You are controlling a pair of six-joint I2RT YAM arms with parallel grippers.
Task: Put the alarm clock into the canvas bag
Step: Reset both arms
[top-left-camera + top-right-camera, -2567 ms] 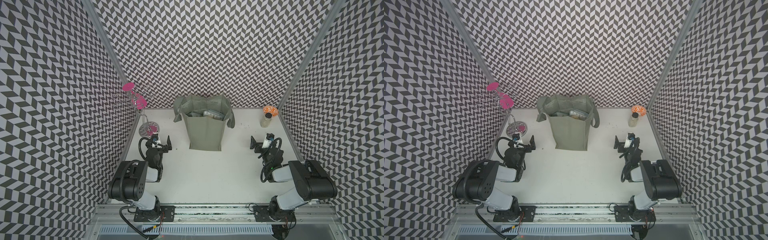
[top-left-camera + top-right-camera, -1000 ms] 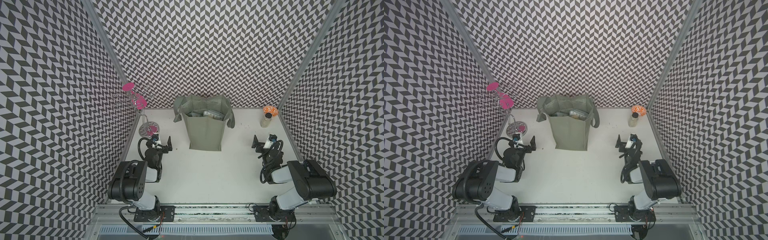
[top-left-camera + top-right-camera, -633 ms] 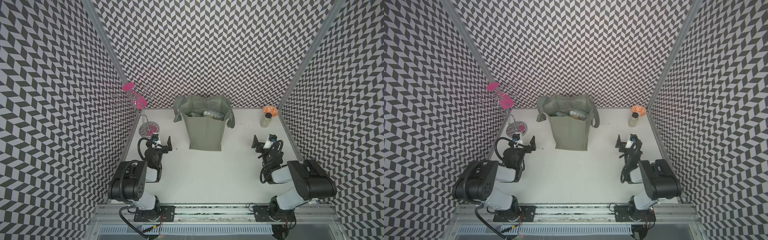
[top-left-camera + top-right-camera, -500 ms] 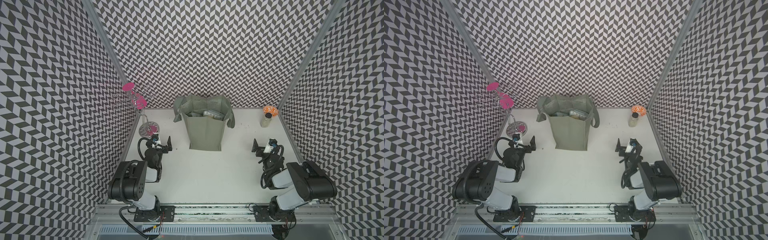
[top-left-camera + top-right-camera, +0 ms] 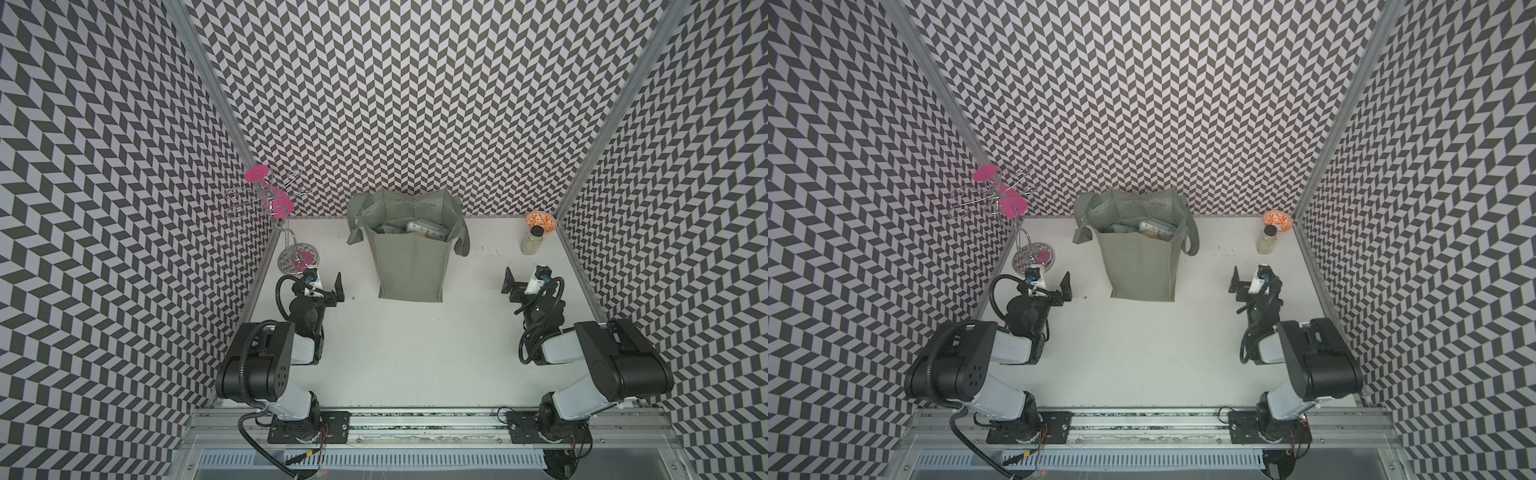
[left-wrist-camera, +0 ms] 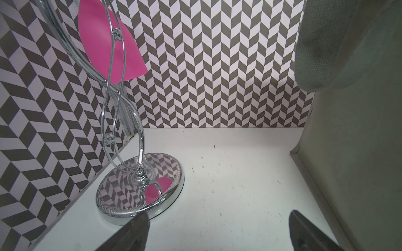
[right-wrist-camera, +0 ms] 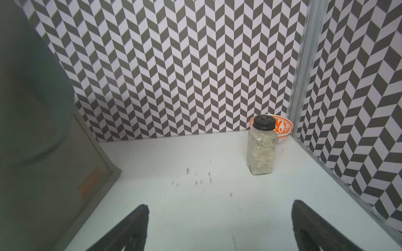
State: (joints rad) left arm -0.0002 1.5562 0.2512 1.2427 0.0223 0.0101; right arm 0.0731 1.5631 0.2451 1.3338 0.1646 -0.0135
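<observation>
One canvas bag (image 5: 409, 270), one jar (image 5: 533, 242), one bowl (image 5: 545, 220) (orange), one stand (image 5: 287, 262).

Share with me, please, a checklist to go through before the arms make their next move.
1. The left pincer is open and empty: ok.
2. The right pincer is open and empty: ok.
3. The canvas bag stands upright with its mouth open: ok.
4. The alarm clock is in the bag: a pale item with digits, likely the clock, lies in its mouth: ok.
5. The spice jar and the orange bowl are upright and apart from the right pincer: ok.
6. The chrome stand has a gap to the left pincer: they are very close; cannot tell.
</observation>
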